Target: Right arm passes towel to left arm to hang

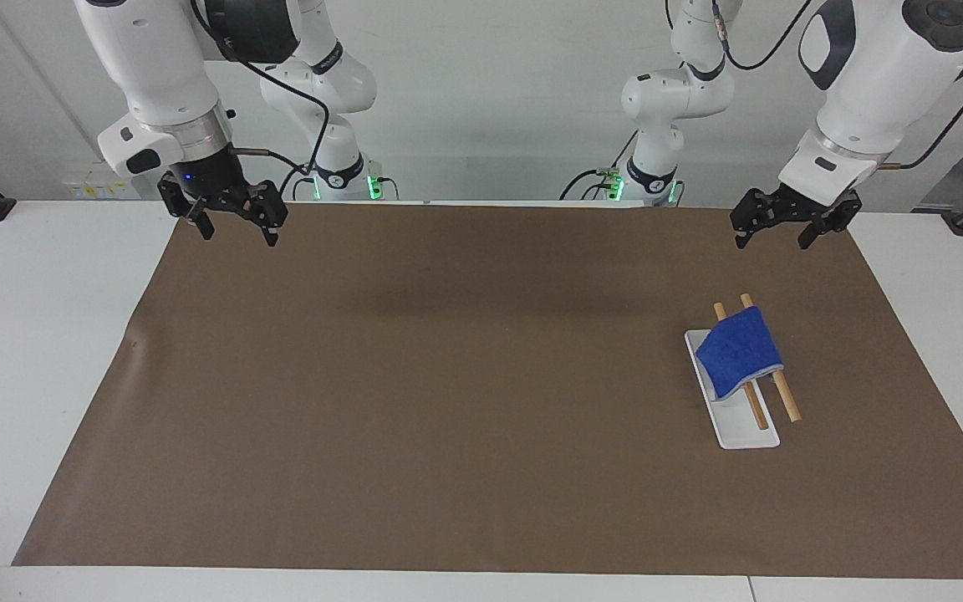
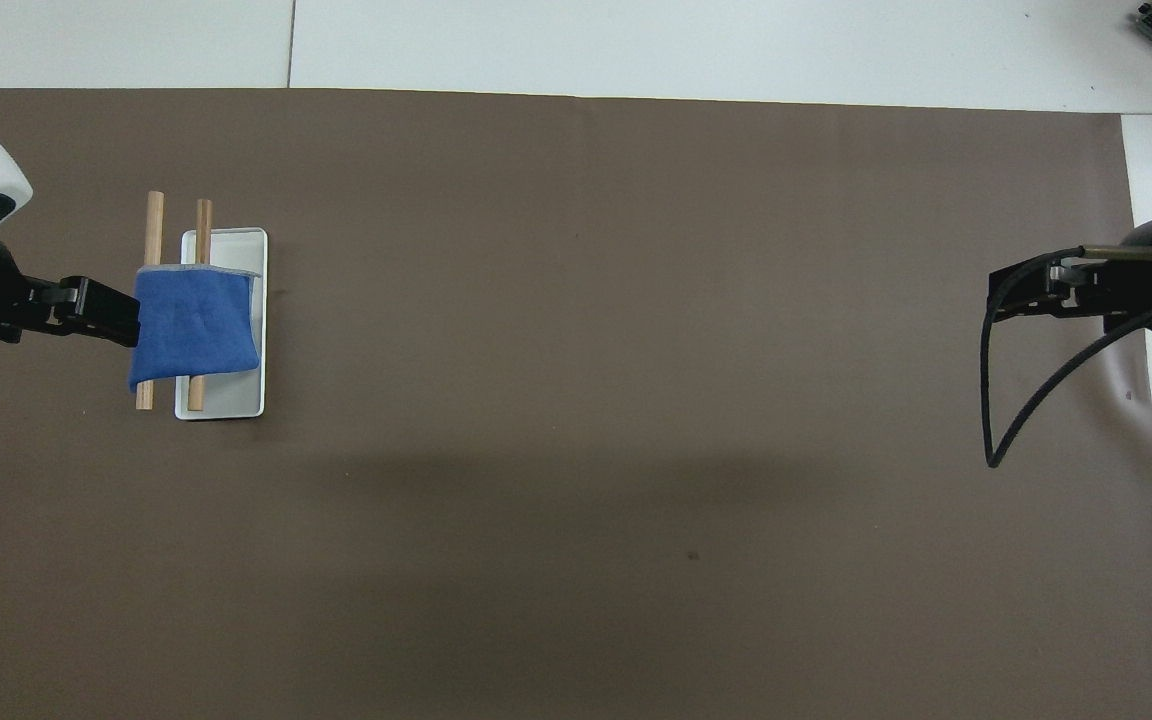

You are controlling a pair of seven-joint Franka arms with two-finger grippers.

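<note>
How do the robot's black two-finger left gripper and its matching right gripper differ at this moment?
The left gripper hangs over the brown mat at the left arm's end, where the royal-blue towel drapes two wooden rods. The right gripper hangs over the mat near its edge at the right arm's end. Seen from overhead, the left gripper lines up with the towel's edge, while the right gripper is well apart from it. Both are open, empty and raised.
</note>
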